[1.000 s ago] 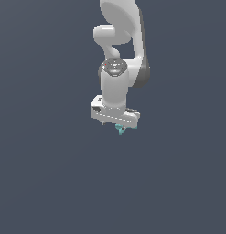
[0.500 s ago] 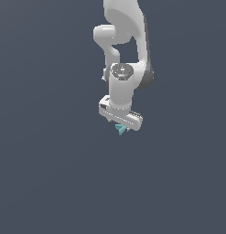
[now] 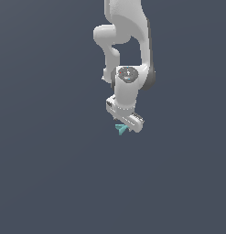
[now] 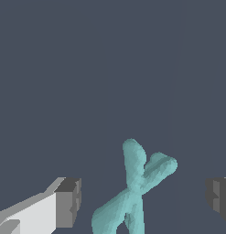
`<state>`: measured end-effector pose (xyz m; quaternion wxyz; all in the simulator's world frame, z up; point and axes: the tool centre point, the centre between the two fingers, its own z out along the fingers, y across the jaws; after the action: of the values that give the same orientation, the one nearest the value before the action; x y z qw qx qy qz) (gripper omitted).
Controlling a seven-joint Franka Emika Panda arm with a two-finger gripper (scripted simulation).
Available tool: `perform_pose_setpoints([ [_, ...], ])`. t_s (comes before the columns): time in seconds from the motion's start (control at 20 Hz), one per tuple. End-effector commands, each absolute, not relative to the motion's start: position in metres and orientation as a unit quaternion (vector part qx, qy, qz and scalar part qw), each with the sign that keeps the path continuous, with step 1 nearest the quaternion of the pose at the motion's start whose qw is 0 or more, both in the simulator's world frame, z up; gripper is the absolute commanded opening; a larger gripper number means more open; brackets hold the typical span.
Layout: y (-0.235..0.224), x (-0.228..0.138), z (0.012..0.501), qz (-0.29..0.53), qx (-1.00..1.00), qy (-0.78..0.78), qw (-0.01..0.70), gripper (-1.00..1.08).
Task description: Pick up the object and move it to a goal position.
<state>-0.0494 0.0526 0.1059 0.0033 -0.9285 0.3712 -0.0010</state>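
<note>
- the end effector (image 3: pixel 124 124) hangs over the object (image 3: pixel 120 129), its fingers (image 4: pixel 68 202) spread wide and well clear of the teal prongs on both sides.
- step, as i judge it: lining up the grasp; no hold yet.
- next: centre, then close on the object's stem.

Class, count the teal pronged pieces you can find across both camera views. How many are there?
1. The teal pronged piece sits just under the white gripper in the exterior view; the wrist view shows it between the open fingers, touching neither. None seems hidden.
</note>
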Motion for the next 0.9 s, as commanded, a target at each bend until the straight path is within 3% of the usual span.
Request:
perform_pose_setpoints([
  [0.0,0.058,-0.055,0.101,-0.001,-0.917,0.400,0.003,1.00],
  [0.85,0.079,-0.086,0.075,0.000,-0.843,0.537,0.000,1.00],
])
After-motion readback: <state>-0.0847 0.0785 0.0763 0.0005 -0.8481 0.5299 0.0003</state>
